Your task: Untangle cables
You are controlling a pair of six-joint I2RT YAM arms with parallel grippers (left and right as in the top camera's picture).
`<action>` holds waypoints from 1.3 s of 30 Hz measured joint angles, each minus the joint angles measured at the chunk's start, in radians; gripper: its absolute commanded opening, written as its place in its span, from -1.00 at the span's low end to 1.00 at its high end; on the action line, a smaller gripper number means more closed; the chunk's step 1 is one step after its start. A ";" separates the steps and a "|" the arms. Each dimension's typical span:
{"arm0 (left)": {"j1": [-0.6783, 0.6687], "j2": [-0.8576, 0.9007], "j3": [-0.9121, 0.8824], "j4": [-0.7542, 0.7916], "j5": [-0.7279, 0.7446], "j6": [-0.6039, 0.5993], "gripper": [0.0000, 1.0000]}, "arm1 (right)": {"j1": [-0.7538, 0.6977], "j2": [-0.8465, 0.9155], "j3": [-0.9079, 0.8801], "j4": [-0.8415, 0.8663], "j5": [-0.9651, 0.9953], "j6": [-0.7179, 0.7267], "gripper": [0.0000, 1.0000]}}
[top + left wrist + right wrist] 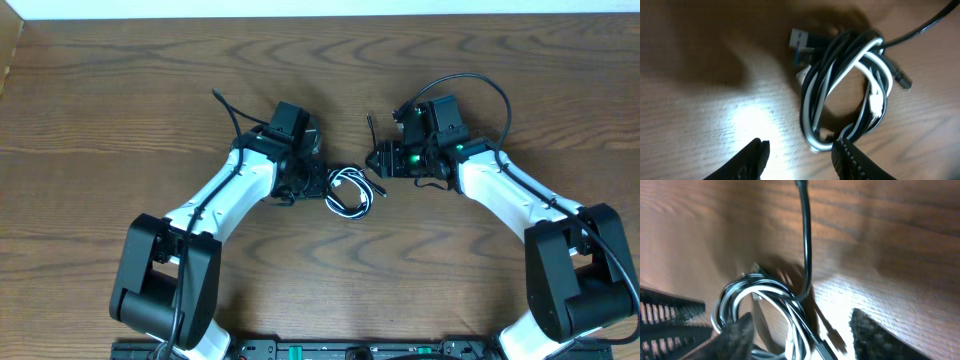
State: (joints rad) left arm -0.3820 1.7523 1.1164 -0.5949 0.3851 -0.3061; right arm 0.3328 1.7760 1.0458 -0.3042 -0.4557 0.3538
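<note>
Wood-grain brown covered the table (120,110), and both arms extended over it toward the middle. The white-shelled left arm (225,190) stretched from the lower left and the right arm (510,190) from the lower right, their wrists facing each other across a small gap.

The left gripper (800,157) hung low with its jaws partly apart and bare wood between them. It clasped nothing, though one fingertip (847,152) sat right at the near edge of the cables (810,107). The right gripper (805,340) stood wider, straddling the bundle's other side. Some loops lay between its fingers, yet neither finger pressed on them as far as the blurred wrist view showed.

The cables lay on the table between the two grippers, wound together into one small loose ring, white strands twisted among black. One black strand (806,245) led out of the ring across the wood. A pale blue-grey plug (800,42) poked out at the ring's edge, and a small black plug (903,80) lay on the opposite side.
</note>
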 measured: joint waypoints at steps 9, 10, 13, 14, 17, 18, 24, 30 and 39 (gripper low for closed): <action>-0.009 0.000 -0.091 0.104 -0.045 -0.119 -0.24 | 0.016 0.000 0.000 -0.030 0.002 -0.050 -0.40; -0.009 0.000 -0.095 0.106 -0.047 -0.122 -0.26 | 0.020 0.000 0.000 -0.031 0.003 -0.052 -0.38; -0.009 0.000 -0.097 0.116 -0.048 -0.132 -0.39 | 0.031 0.000 0.000 -0.035 0.003 -0.058 -0.30; -0.009 0.000 -0.097 0.122 -0.048 -0.136 -0.44 | 0.032 0.000 0.000 -0.036 0.003 -0.061 -0.31; -0.009 0.000 -0.097 0.127 -0.047 -0.140 -0.48 | 0.034 0.000 0.000 -0.040 0.006 -0.071 -0.34; -0.009 0.000 -0.097 0.128 -0.047 -0.141 -0.49 | 0.035 0.000 0.000 -0.047 0.010 -0.078 -0.34; -0.009 0.000 -0.097 0.157 -0.042 -0.141 -0.77 | 0.052 0.000 0.000 -0.102 0.071 -0.156 -0.30; -0.009 0.000 -0.097 0.236 0.015 -0.142 -0.85 | 0.058 0.000 0.000 -0.102 0.104 -0.215 -0.33; -0.032 0.000 -0.097 0.253 0.062 -0.142 -0.85 | 0.060 0.000 -0.001 -0.098 0.164 -0.234 -0.36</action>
State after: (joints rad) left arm -0.4137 1.7523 1.0195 -0.3424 0.4469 -0.4480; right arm 0.3923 1.7760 1.0451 -0.4026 -0.2913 0.1200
